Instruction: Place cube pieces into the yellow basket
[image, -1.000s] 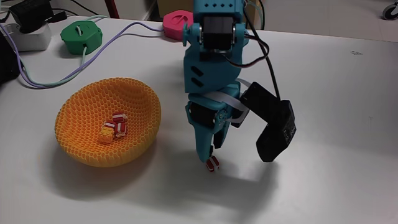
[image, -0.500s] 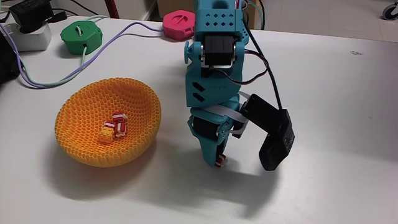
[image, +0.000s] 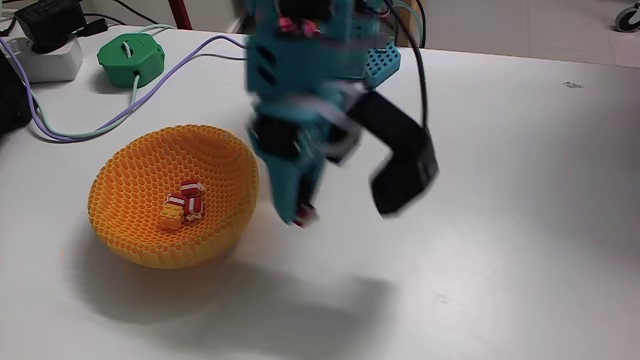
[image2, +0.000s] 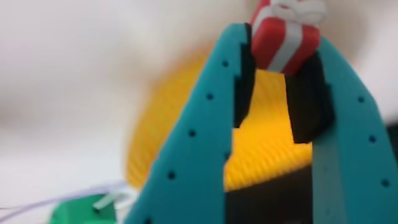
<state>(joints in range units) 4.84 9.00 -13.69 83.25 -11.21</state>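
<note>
The teal two-finger gripper (image2: 281, 46) clamps a tiny red-and-white striped cube (image2: 285, 38), carried just beside the orange-yellow honeycomb plastic basket's (image: 120, 190) rim, mid-table. Next, likely: centre over basket, then release.

arm (image: 310, 110) motion-blurred, top cut off | basket (image2: 186, 124) blurred, partly behind fingers (image2: 205, 130) | green puck (image2: 81, 211) cut by btm edge
</note>
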